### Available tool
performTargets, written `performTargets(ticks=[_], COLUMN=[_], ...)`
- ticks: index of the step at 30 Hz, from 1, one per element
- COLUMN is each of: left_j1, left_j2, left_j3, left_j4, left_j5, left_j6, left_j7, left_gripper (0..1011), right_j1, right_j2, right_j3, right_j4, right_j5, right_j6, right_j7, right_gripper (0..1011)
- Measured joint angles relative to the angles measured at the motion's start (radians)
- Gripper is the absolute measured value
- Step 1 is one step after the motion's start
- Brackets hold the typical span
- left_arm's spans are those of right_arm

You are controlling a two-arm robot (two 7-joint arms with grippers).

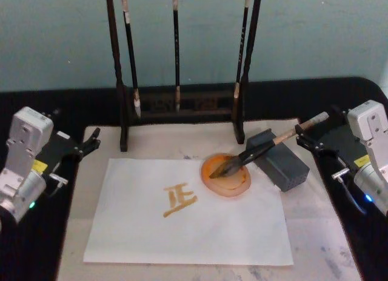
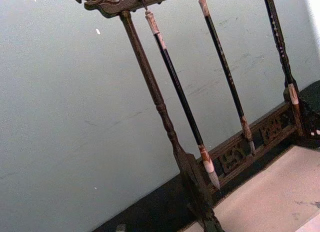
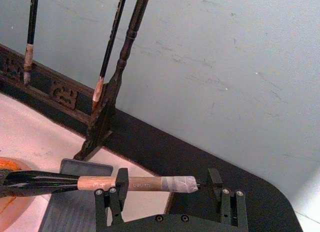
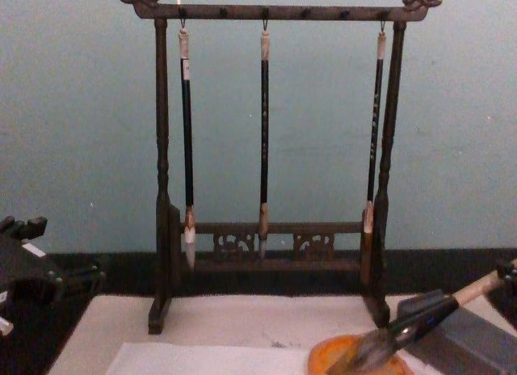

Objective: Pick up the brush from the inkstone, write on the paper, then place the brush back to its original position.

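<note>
Lying nearest the robot on a beige mat (image 1: 315, 232), the paper (image 1: 139, 232) is flat and bears an orange-brown character (image 1: 180, 200) near its centre. At the paper's far R edge sits the round orange inkstone (image 1: 213, 185), overlapping the sheet. The brush (image 1: 257, 149) lies tilted: bushy tip in the inkstone, black shaft propped on a grey block (image 1: 285, 169) just beside the inkstone, tan handle end pointing toward the right gripper (image 1: 318, 128). That gripper is at the mat's R side, approx. level w/ the block. Right wrist view shows its fingers (image 3: 116, 188) spread wide, w/ the handle end lying between them, unclamped, and a gap before the far finger. The left gripper (image 1: 77, 138) sits at the mat's L side over the black desk (image 1: 36, 257), well apart from brush and paper. Chest view shows its fingers (image 4: 24, 227) spread apart, holding nothing. Behind the mat stands a dark wooden rack (image 1: 182, 105) w/ three thin brushes (image 1: 176, 51) hanging from it. A pale blue-green wall (image 1: 60, 39) lies beyond.
</note>
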Motion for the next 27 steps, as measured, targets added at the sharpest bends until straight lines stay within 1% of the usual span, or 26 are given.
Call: performTargets(ticks=[27], left_j1=[0.0], left_j2=[0.0], left_j3=[0.0], left_j4=[0.0], left_j5=[0.0], left_j6=[0.0], left_j7=[0.0], left_gripper=[1010], right_j1=[0.0], right_j2=[0.0], right_j3=[0.0], right_j4=[0.0], right_j5=[0.0], right_j6=[0.0], right_j7=[0.0], right_gripper=[1000])
